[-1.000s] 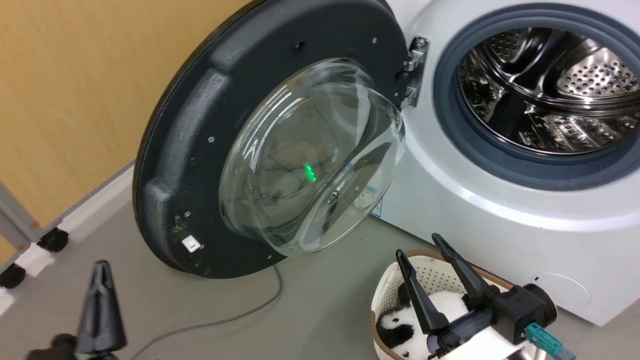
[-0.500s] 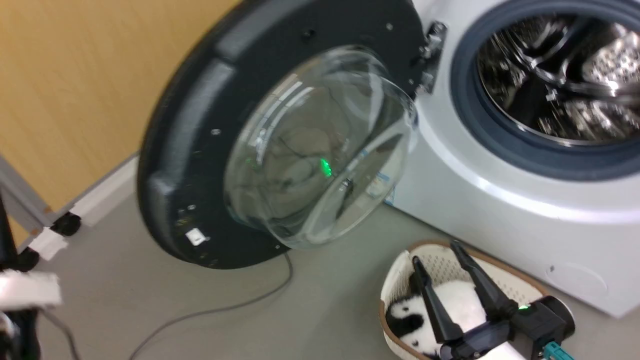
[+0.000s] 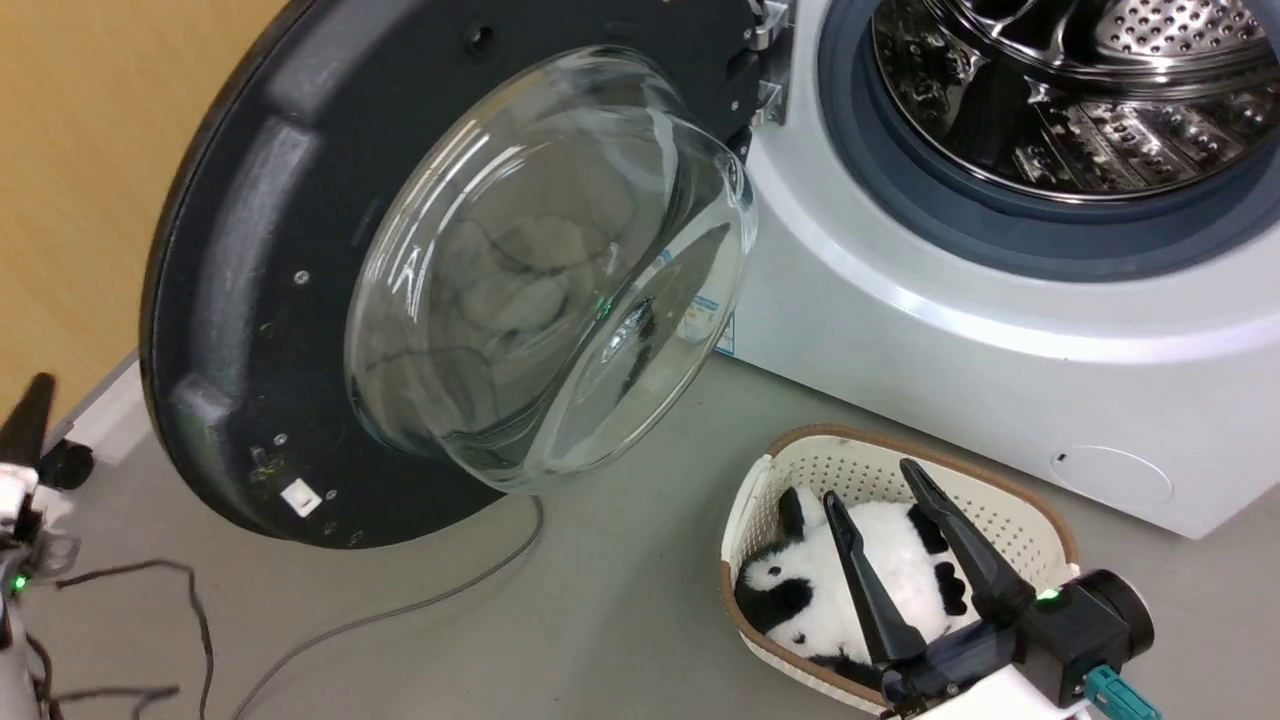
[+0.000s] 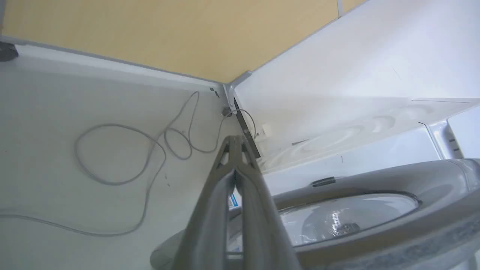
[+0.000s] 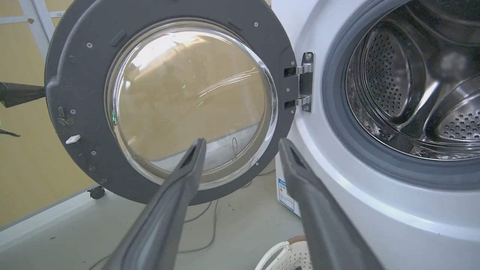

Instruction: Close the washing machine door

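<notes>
The door [image 3: 250, 250] is wide open, so nothing is done yet. Near the door my left gripper [image 4: 235, 139] is closed and empty, and my right gripper [image 5: 240, 141] is spread and empty.

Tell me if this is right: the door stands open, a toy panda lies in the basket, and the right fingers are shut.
Not quite. The right fingers are spread apart, not shut, as the right wrist view shows. The rest holds: the door stands open, and a toy panda lies in the basket.
</notes>
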{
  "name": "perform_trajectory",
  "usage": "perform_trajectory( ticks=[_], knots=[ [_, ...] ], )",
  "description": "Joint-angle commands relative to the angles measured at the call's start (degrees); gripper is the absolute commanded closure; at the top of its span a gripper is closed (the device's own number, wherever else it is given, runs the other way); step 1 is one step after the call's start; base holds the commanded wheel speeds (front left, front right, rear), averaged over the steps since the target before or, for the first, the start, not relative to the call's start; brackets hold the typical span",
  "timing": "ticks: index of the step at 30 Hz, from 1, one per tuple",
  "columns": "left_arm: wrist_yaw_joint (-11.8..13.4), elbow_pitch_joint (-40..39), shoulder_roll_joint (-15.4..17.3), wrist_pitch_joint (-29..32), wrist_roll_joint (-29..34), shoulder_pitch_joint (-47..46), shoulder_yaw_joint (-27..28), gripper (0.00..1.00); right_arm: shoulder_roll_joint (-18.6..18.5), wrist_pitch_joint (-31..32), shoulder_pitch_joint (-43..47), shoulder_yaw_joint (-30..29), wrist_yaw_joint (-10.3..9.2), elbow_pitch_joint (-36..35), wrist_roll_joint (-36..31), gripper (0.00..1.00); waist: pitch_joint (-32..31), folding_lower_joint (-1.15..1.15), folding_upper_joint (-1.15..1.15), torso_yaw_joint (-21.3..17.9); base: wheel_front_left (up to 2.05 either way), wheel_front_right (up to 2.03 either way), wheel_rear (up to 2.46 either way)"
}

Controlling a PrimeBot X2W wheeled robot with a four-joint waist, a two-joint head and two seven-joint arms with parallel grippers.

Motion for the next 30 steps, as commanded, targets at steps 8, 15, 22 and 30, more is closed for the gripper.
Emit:
perform_trajectory(
  ticks=[8,15,22,30],
  knots=[
    [-0.6,1.2,-1.2,14.4,-12.2,-3.6,0.9,1.00,-0.1,-0.3,-0.8,0.2,0.05,0.4,-0.3,0.00,-0.3,0.00,0.00,-0.6,0.00,0.00,0.00],
    [-1.0,-4.1,-1.9,24.9,-16.9,1.5,-1.6,1.00,0.6,-0.3,-0.4,-0.1,0.05,0.7,0.1,0.00,-2.3,0.00,0.00,-1.2,0.00,0.00,0.00],
    [-0.1,-10.8,-4.7,34.2,-22.6,9.1,-2.7,1.00,1.3,-0.3,1.2,-1.0,0.05,0.7,0.6,0.00,-5.7,0.00,0.00,-3.1,0.00,0.00,0.00],
    [2.9,-22.7,-10.2,39.0,-25.7,19.8,-4.3,1.00,1.9,-0.3,3.3,-2.0,0.05,0.4,0.9,0.00,-8.6,0.00,0.00,-8.1,0.00,0.00,0.00]
  ],
)
